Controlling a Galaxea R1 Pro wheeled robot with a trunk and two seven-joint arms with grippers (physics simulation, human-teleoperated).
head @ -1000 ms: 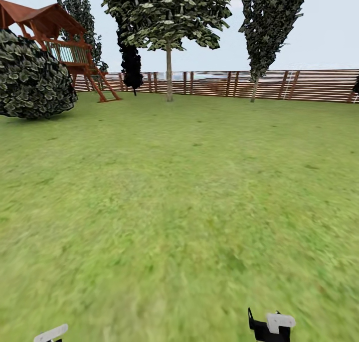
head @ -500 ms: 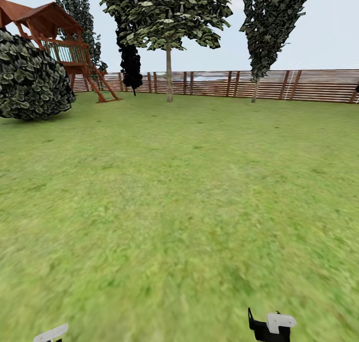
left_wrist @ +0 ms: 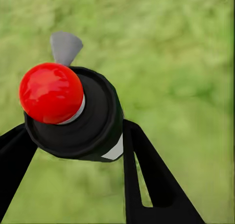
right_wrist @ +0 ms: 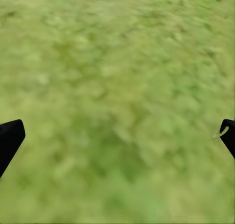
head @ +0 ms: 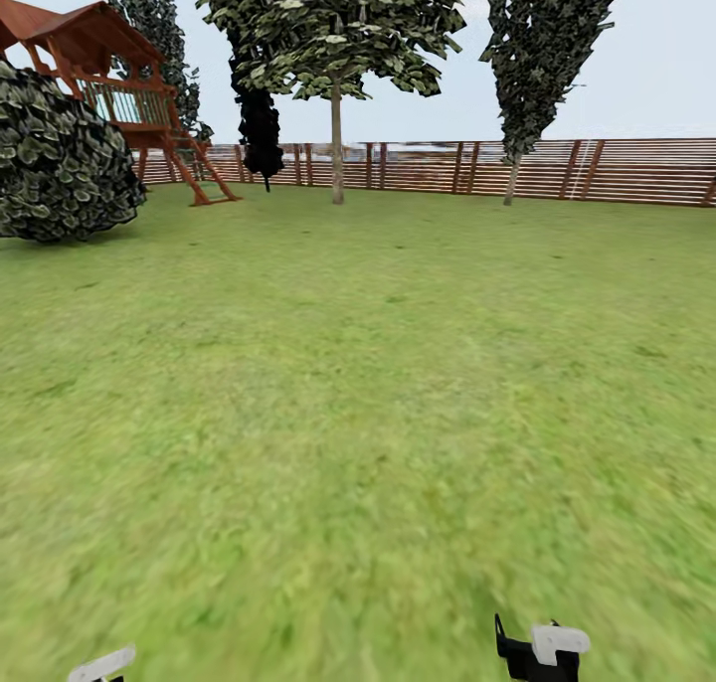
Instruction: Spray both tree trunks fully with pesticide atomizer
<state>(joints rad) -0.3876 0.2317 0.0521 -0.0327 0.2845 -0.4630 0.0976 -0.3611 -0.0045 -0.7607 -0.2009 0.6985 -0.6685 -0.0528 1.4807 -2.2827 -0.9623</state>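
only the camera drifted; left jaws [left_wrist: 73,136] grasp the dark red-nozzled pesticide atomizer [left_wrist: 68,111], right jaws [right_wrist: 117,136] released; both distant trees' trunks [head: 337,145] unsprayed.

End effector [left_wrist: 73,150]: two black fingers closed against the sides of the pesticide atomizer [left_wrist: 76,116] — one at each side of its dark body.
Nozzle tip [left_wrist: 51,92]: glossy red, round, facing the camera, ringed by a pale collar.
Trigger [left_wrist: 65,46]: grey, jutting out beyond the head.
Floor [left_wrist: 176,57]: blurred green grass — well below.
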